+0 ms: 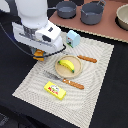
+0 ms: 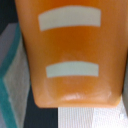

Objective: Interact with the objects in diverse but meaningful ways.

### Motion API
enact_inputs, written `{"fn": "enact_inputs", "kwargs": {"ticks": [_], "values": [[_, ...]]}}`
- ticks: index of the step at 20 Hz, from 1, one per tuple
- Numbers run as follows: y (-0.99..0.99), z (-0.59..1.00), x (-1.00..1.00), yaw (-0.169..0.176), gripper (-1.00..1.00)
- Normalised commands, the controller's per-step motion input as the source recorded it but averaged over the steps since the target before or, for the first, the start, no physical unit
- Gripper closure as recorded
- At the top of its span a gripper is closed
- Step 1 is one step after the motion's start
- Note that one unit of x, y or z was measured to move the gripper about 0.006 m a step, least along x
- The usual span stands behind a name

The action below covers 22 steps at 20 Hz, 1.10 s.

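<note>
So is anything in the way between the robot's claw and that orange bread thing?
Nothing visible. The wrist view is filled by the orange-brown bread loaf, so the gripper is right at it, at the mat's edge. The claw is closed on it.

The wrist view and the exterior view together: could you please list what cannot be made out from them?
- Gripper: fingers hidden in the exterior view by the arm's white housing; in the wrist view, though, it is closed on the orange object.
- Orange object: fills the wrist view, blurred; in the exterior view only a corner shows.
- Bowl: cut off by the exterior view's right edge.
</note>
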Motion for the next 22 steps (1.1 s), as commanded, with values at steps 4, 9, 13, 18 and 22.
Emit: {"fn": "enact_inputs", "kwargs": {"ticks": [4, 9, 13, 18, 22], "values": [[-0.63, 0.52, -0.14, -0.073, 1.0], [-0.5, 0.38, -0.18, -0.117, 1.0], [-0.36, 0.18, -0.14, -0.18, 1.0], [-0.3, 0.01, -0.19, -0.219, 1.0], [-0.48, -0.09, -0.41, -0.13, 1.0]]}}
